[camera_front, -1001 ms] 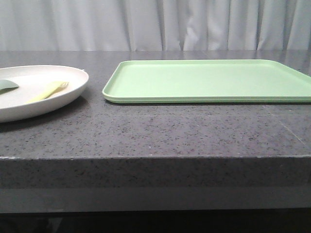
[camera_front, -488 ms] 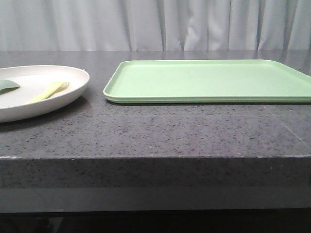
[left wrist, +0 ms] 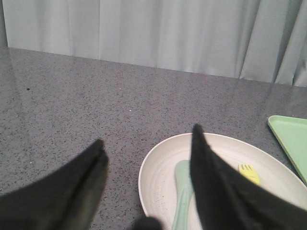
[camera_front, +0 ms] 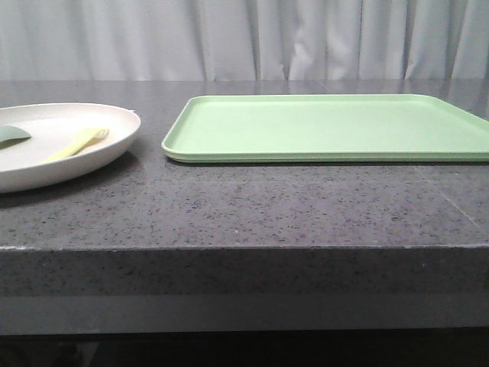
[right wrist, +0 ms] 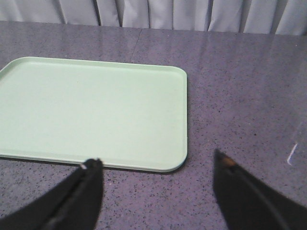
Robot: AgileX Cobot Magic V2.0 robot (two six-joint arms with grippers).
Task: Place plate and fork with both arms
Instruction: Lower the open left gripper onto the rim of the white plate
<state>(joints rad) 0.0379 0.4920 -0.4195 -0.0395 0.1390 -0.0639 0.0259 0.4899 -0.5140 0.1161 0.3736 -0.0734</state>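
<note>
The dark speckled stone counter (camera_front: pixel 252 206) filled most of what I could see, with a pale curtain (camera_front: pixel 244 38) hung behind it. On it lay the flat light green tray (camera_front: pixel 328 126), bare, and just beside its left edge, apart from it, sat the plate (camera_front: pixel 114 145), partly cut off at the side of the front view. In the plate's bowl lay a grey-green spoon (left wrist: pixel 182 191) and, on the side nearer the tray, the fork (camera_front: pixel 76 143), its tines pointing away from the robot and a little toward the tray.

The left gripper (left wrist: pixel 146 153) hung over the plate's near left rim with its fingers spread wide, holding nothing; one finger crossed in front of the dish, the other stood over bare counter. The right gripper (right wrist: pixel 156 167) was likewise spread and empty, hovering off the tray's near right corner, well apart from the plate.

So the plate and fork lay directly ahead of the left arm, clearly the nearer one; I judged nothing had been picked up yet. I could read no brand, label or writing anywhere.
</note>
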